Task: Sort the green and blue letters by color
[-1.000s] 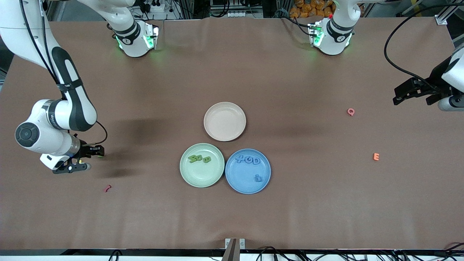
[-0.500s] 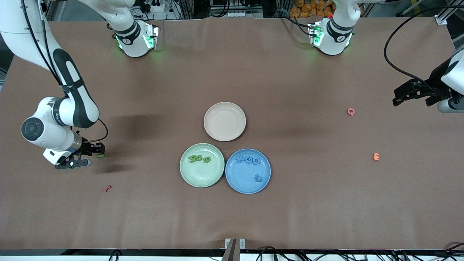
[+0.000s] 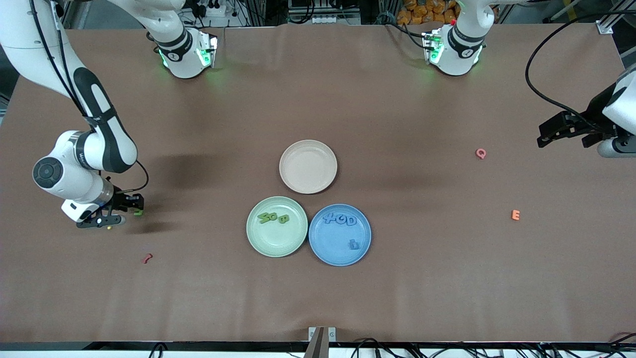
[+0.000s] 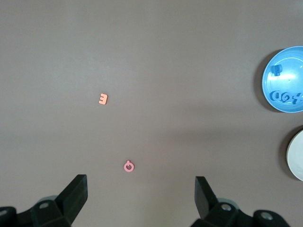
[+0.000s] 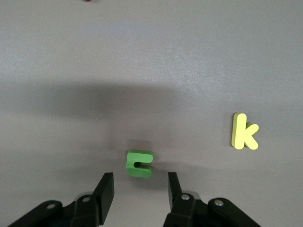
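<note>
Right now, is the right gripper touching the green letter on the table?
Apart. The right wrist view shows the right gripper with its open fingers short of the green letter, bare table between them.

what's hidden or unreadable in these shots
- Front view: small green letter mostly covered by the right gripper; yellow K shows whole only in the right wrist view.
- Front view: dark red piece too small to read.
- Left wrist view: cream plate cut off by the edge.

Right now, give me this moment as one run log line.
right claw: open, low over green letter, not gripping | left claw: open, waiting | green plate: three green letters | blue plate: four blue letters
</note>
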